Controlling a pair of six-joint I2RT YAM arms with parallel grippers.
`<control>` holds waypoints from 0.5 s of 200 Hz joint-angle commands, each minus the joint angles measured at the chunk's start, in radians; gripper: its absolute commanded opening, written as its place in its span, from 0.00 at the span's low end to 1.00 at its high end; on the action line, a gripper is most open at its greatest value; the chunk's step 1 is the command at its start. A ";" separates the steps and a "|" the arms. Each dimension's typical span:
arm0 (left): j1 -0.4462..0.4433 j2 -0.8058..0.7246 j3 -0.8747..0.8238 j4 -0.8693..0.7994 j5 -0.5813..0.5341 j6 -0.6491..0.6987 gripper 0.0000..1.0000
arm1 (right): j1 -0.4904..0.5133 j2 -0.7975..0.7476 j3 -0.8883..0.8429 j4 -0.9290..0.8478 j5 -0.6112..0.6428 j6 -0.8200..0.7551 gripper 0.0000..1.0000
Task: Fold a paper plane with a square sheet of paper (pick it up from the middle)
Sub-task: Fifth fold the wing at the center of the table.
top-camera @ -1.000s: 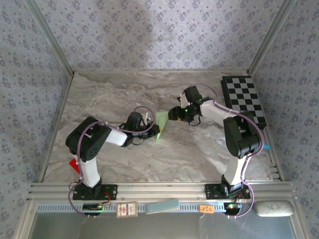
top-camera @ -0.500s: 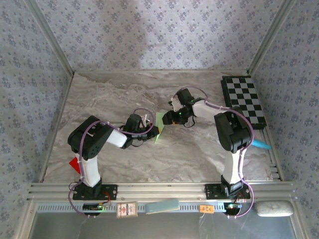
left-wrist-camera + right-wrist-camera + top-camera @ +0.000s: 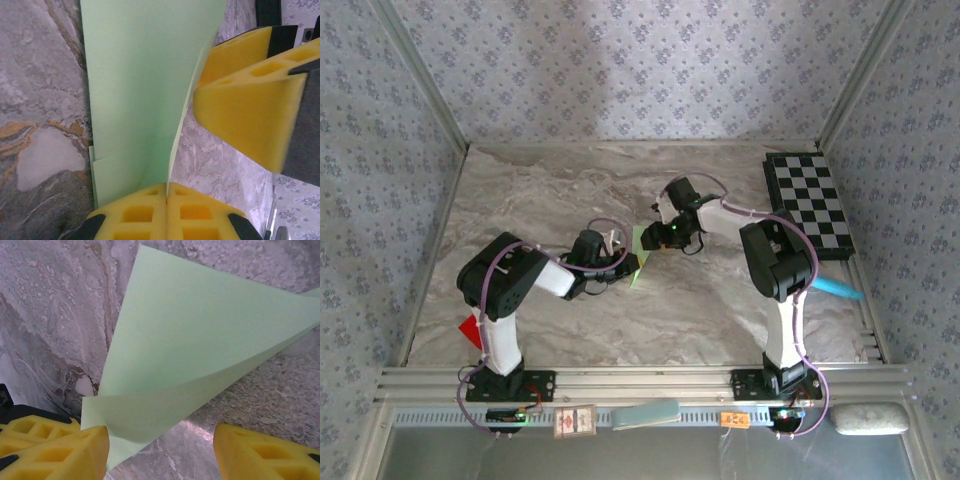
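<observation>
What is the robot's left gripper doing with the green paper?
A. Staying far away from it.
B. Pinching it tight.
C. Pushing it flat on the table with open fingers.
B: the left gripper has its jaws pressed together, with the edge of the paper plane caught between them.

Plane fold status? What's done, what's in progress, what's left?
Done: the paper plane already shows folded layers and tapers to a point. In hand: the left gripper is shut on its edge, with one flap raised off the table; the right gripper is open, both fingers on the outer side of that flap. Left: press the flap flat and crease it, probably more folds after. Not finished.
</observation>
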 commanded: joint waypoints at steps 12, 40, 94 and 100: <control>0.006 0.024 -0.011 0.034 0.014 -0.007 0.00 | 0.025 0.047 0.045 -0.059 0.055 0.005 0.62; 0.005 0.022 -0.011 0.034 0.014 -0.008 0.01 | 0.041 0.080 0.073 -0.102 0.113 0.032 0.63; 0.005 0.006 -0.017 0.021 0.003 -0.006 0.10 | 0.078 0.139 0.155 -0.235 0.278 0.075 0.65; 0.005 0.000 -0.018 0.017 0.000 -0.005 0.11 | 0.082 0.146 0.164 -0.246 0.290 0.077 0.65</control>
